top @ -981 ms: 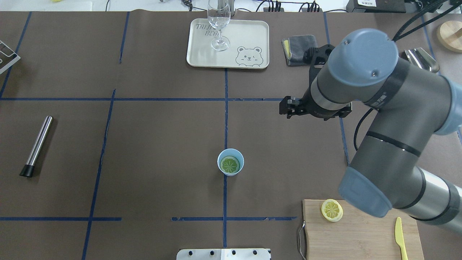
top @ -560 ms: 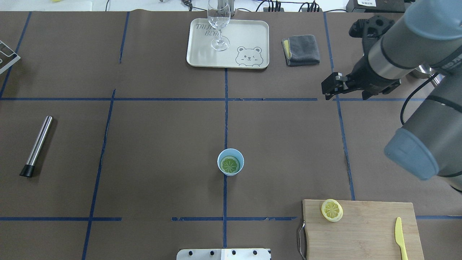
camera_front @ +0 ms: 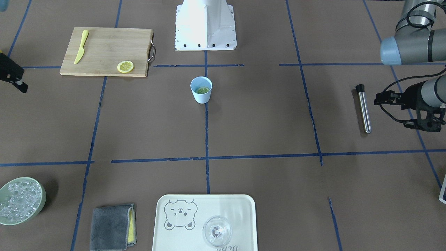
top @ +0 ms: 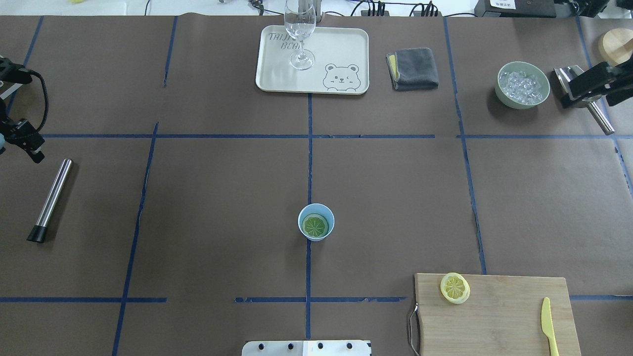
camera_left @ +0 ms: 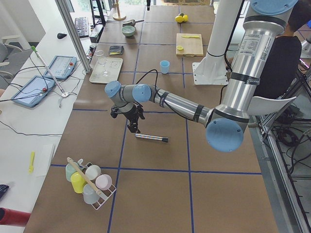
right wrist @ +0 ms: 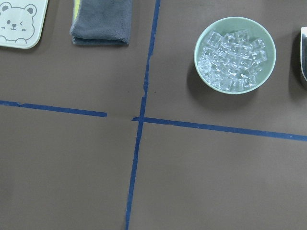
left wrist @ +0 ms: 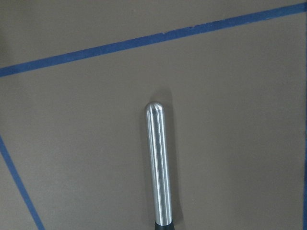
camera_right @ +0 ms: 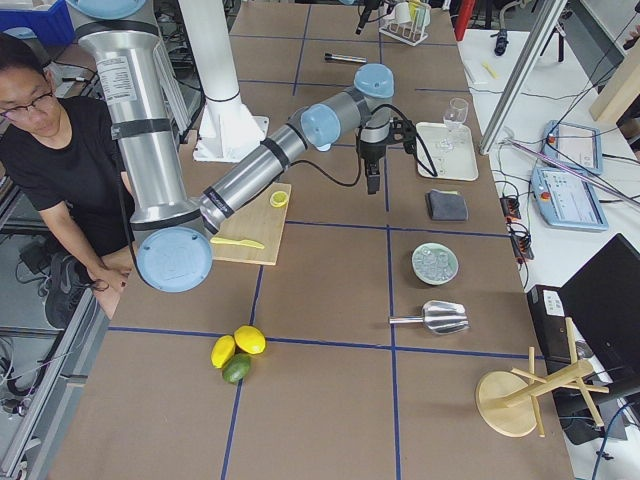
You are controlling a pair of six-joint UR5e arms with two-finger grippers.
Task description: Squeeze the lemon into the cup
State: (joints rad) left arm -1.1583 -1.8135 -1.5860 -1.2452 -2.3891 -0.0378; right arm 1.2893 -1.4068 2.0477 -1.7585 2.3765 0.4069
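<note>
The pale blue cup [top: 316,222] [camera_front: 201,90] stands upright at the table's middle. One lime slice [top: 315,226] [camera_front: 202,90] lies flat inside it. A lemon slice [top: 455,288] [camera_front: 125,66] rests on the wooden cutting board [top: 494,316]. My right gripper [top: 566,99] [camera_front: 19,85] hangs at the far right edge over a metal scoop, far from the cup. At the left edge my left gripper [top: 32,148] [camera_front: 378,100] hovers by the tip of a steel rod [top: 51,198]. Neither gripper's finger gap shows clearly, and both wrist views show no fingers.
A tray [top: 341,44] with a clear glass [top: 299,29] sits at the back centre, beside a grey cloth [top: 413,68]. A green bowl of ice [top: 523,84] is back right. A yellow knife [top: 548,324] lies on the board. A person [camera_right: 60,150] stands near the robot's base.
My right arm has swung from the table's middle right out to the far right edge, uncovering the ice bowl. My left gripper has come into view at the left edge. The cup has not moved.
</note>
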